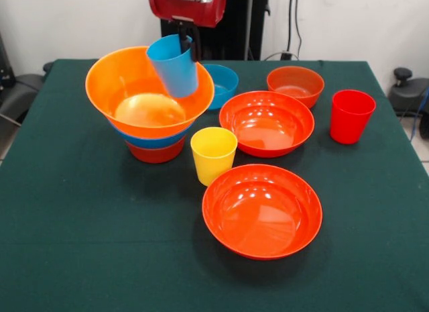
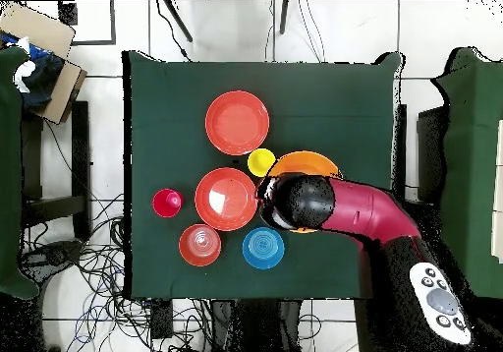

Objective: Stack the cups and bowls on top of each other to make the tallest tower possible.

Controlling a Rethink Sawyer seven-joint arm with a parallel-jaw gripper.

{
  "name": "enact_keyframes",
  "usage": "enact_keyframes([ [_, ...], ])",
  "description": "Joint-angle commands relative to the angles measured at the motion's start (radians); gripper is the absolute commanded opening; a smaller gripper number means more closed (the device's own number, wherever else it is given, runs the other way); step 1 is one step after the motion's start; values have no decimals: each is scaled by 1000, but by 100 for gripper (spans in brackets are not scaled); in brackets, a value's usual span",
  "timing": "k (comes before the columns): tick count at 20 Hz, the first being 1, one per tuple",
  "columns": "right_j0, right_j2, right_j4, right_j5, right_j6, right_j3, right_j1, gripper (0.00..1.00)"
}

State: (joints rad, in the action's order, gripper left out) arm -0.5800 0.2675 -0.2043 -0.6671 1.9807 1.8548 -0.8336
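My gripper (image 1: 183,45) comes down from the red arm head and is shut on the light blue cup (image 1: 174,65). The cup hangs tilted over the far rim of the huge orange bowl (image 1: 149,90). That bowl tops the tower, nested in a large blue bowl (image 1: 153,140) and a small red-orange bowl (image 1: 155,153). The yellow cup (image 1: 213,154) stands just right of the tower, and the red cup (image 1: 351,115) stands at the far right. In the overhead view the arm (image 2: 334,205) covers the tower, leaving only the orange bowl's rim (image 2: 307,157) showing.
Two wide red-orange bowls (image 1: 266,122) (image 1: 261,210) sit in the middle and front. A small blue bowl (image 1: 222,84) and a small red-orange bowl (image 1: 295,84) sit at the back. The green tablecloth (image 1: 80,245) covers the table. Cables lie on the floor (image 2: 98,269).
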Motion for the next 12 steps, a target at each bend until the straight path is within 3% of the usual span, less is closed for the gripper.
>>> enact_keyframes([
  [1,-22,76,-106,-43,-180,-43,63,0],
  [12,-62,90,-150,1,-161,-22,87,0],
])
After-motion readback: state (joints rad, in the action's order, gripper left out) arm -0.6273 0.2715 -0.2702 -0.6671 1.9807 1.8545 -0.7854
